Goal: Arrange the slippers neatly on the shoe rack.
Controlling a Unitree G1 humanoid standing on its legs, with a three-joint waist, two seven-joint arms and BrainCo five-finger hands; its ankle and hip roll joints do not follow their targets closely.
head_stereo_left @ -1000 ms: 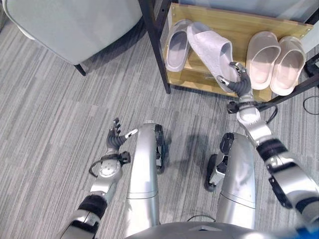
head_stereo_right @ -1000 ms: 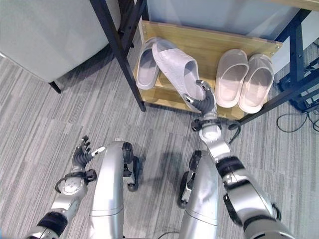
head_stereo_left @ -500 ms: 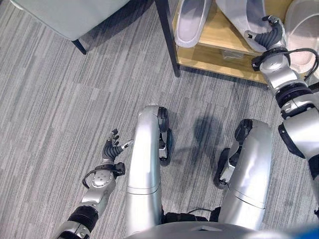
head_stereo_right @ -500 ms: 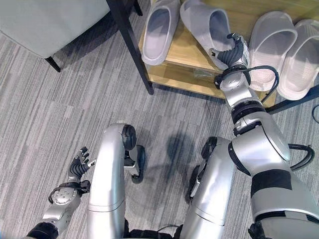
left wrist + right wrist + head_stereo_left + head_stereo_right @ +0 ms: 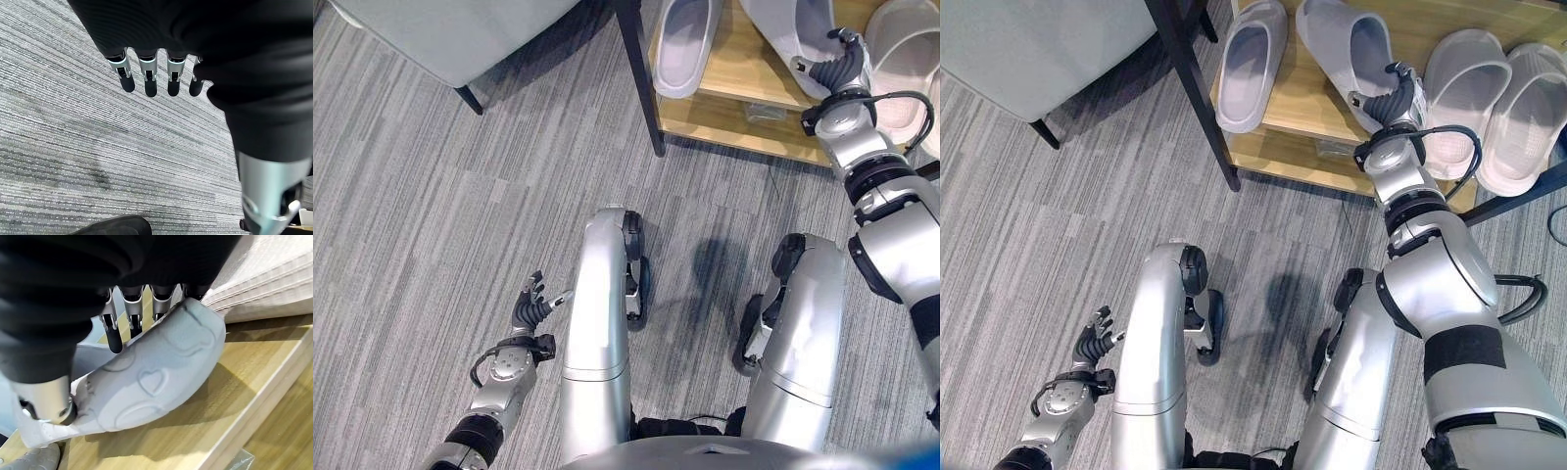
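Note:
A pale lavender slipper (image 5: 1347,49) lies slanted on the wooden shelf (image 5: 1298,113) of the shoe rack. My right hand (image 5: 1393,98) is shut on its heel. In the right wrist view the fingers (image 5: 131,313) curl over the heart-patterned sole (image 5: 156,377), and the heel hangs a little above the wood. Its mate (image 5: 1252,64) lies to the left on the same shelf, apart from it. A beige pair (image 5: 1464,83) sits to the right. My left hand (image 5: 530,311) hangs open low over the carpet, its fingers (image 5: 149,78) straight.
The rack's black post (image 5: 1190,88) stands at the shelf's left corner. A grey seat (image 5: 440,29) with a dark leg (image 5: 468,96) is at the far left. A scrap of clear plastic (image 5: 759,111) lies on the lower shelf. Grey carpet (image 5: 431,215) covers the floor.
The camera has shifted toward the rack. The held slipper's toe, which overlapped its mate, has swung clear and now lies beside it. Since half a second ago little has moved.

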